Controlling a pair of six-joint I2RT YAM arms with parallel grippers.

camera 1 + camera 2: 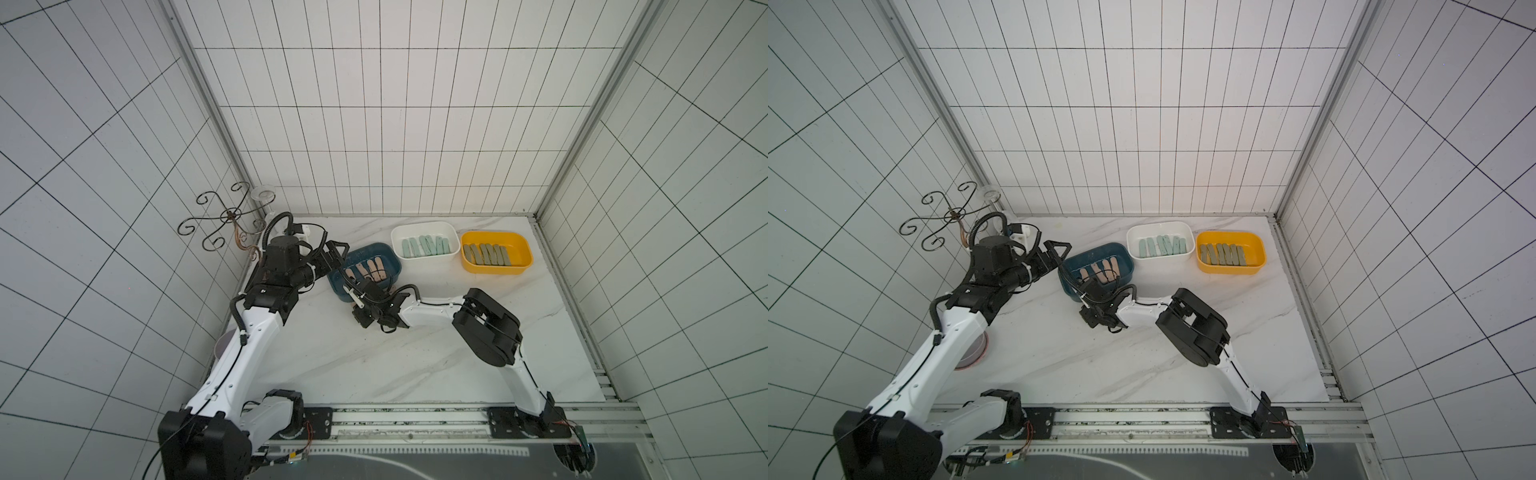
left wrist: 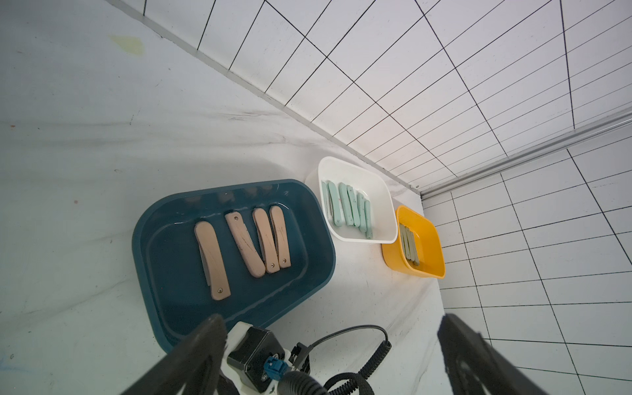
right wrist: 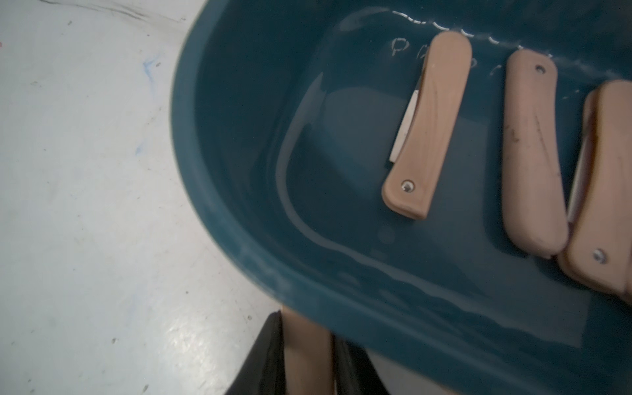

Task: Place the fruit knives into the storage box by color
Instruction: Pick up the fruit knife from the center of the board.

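**On the marble-look tabletop: three tubs, knives sorted by colour**

Along the back of the white, grey-veined table [image 1: 415,365] three glossy plastic tubs with rounded corners stand in a row, close together.

1. Blue tub [image 2: 138,246]: dark teal, at the left arm's end of the row. It holds four peach-pink knives [image 2: 241,244], which are flat matte bars with rounded ends and one silver rivet each, lying on the tub floor. The three toward the middle tub touch one another. The fourth lies apart and shows a strip of white blade along its edge. Raised lettering on the floor is too faint to read.
2. White tub [image 2: 379,205]: in the middle of the row. It holds six mint-green knives [image 2: 345,205], packed side by side.
3. Yellow tub [image 2: 431,239]: at the right arm's end. It holds olive-grey knives [image 1: 486,254], five or six as far as I can make out, since they overlap.

Right gripper [image 3: 306,328]: its black fingers are pressed together on the flat sides of a fifth peach-pink bar, the held knife [image 3: 306,359]. It sits just beside the blue tub's near rim.

Left gripper [image 2: 331,321]: its fingers stand wide apart with nothing between them. It hangs beside the blue tub and looks along the row.

Back corner, by the left arm: one black wrought-iron scroll stand [image 1: 224,216] and one clear stemmed glass [image 1: 264,195].
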